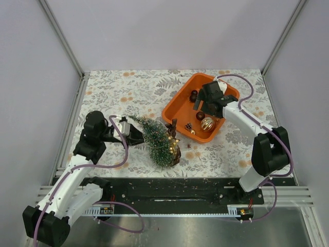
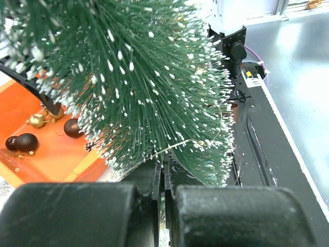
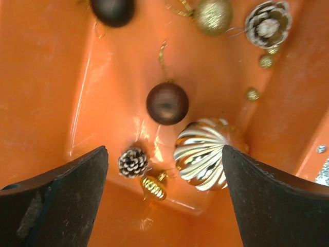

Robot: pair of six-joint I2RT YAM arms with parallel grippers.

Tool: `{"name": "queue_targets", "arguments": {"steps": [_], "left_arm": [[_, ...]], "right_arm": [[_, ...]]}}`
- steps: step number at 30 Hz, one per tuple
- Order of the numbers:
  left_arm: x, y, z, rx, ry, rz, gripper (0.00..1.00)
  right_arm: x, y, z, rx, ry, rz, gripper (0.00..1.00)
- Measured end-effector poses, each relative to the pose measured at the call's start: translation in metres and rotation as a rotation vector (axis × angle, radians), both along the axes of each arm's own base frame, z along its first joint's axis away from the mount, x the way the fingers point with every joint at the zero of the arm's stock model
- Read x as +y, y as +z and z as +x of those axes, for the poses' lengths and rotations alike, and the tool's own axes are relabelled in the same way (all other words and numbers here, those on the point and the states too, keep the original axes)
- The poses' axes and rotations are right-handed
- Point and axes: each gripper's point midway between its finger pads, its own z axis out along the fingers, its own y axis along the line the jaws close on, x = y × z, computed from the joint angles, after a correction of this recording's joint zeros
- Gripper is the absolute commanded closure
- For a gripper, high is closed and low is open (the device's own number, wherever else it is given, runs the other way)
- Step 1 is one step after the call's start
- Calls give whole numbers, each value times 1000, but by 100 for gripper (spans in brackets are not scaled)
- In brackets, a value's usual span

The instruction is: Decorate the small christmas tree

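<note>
The small christmas tree (image 1: 158, 140) lies tilted on the patterned table, with its brown base toward the near right and its tip toward the far left. My left gripper (image 1: 138, 136) is shut on bristles at the tree's left side. In the left wrist view the frosted green tree (image 2: 149, 77) fills the frame just beyond the closed jaws of the left gripper (image 2: 164, 175). My right gripper (image 1: 213, 103) hangs open over the orange tub (image 1: 177, 100). In the right wrist view, a small gold ribbed ornament (image 3: 154, 187) and a pine cone (image 3: 133, 162) lie between the spread fingers of the right gripper (image 3: 164, 175), untouched.
The tub also holds a large gold ribbed bauble (image 3: 203, 159), a brown bauble (image 3: 167, 103), a glittery gold ball (image 3: 212, 15) and a frosted pine cone (image 3: 267, 23). Small gold pieces are on the tree near its base (image 1: 175, 153). White walls enclose the table on three sides.
</note>
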Motion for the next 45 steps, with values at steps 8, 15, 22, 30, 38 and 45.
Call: {"name": "queue_targets", "arguments": {"steps": [8, 15, 22, 30, 38, 45], "left_arm": [[2, -14, -11, 2, -18, -5, 100], [4, -15, -17, -19, -23, -15, 100], [5, -11, -19, -48, -22, -24, 100], [5, -10, -21, -55, -21, -27, 100], [6, -10, -21, -57, -20, -28, 100], [6, -9, -22, -58, -18, -30, 100]], "right_arm": [[-71, -5, 18, 15, -189, 11, 1], [-115, -29, 30, 86, -255, -73, 8], [-132, -22, 47, 101, -238, -157, 20], [-122, -44, 53, 160, -186, -136, 27], [-120, -83, 47, 260, -173, -141, 26], [-119, -101, 52, 291, -179, -143, 28]]}}
